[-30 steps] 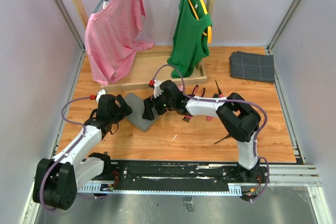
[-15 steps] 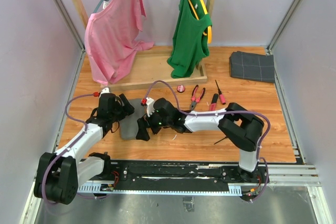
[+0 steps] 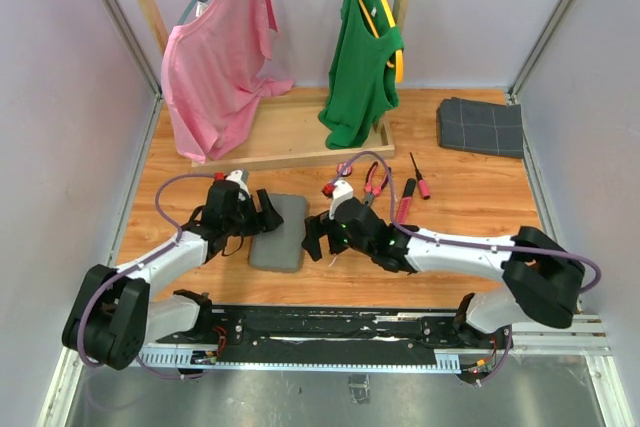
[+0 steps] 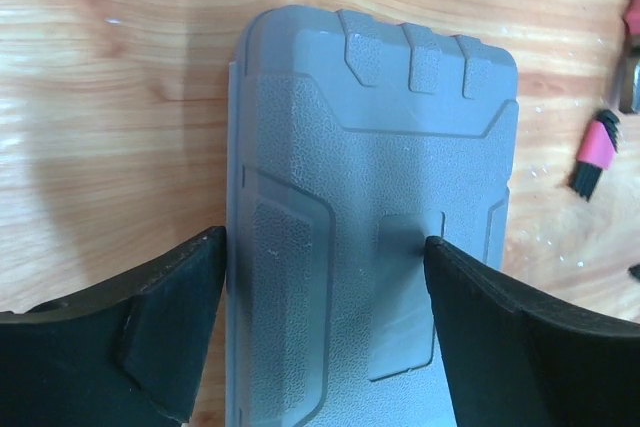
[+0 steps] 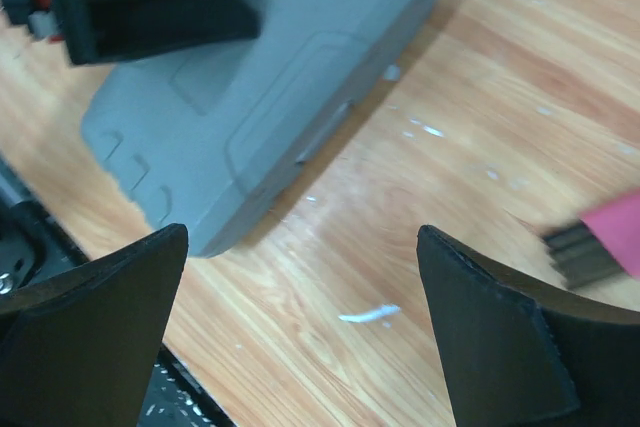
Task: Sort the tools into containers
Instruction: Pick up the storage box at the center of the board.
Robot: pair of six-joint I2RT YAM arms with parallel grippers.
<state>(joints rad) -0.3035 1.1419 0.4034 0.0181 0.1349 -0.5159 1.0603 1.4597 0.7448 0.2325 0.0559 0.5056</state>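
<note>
I count one grey tool case [image 3: 278, 234] on the worktop [image 3: 470, 197], and loose near it one pair of red-handled pliers [image 3: 375, 179], one thin screwdriver [image 3: 422, 185], one red-and-black-handled tool [image 3: 405, 199] and one small pink brush [image 4: 597, 147]. Farther back I see one wooden rack [image 3: 300, 129] carrying two garments, a pink T-shirt [image 3: 215, 57] and a green top [image 3: 360, 52], plus one folded dark grey cloth [image 3: 480, 125].

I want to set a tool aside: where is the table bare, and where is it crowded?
Bare: right of the screwdriver below the folded cloth; and left of the left gripper below the rack base. Crowded: the middle, with the case, right gripper and pliers.
</note>
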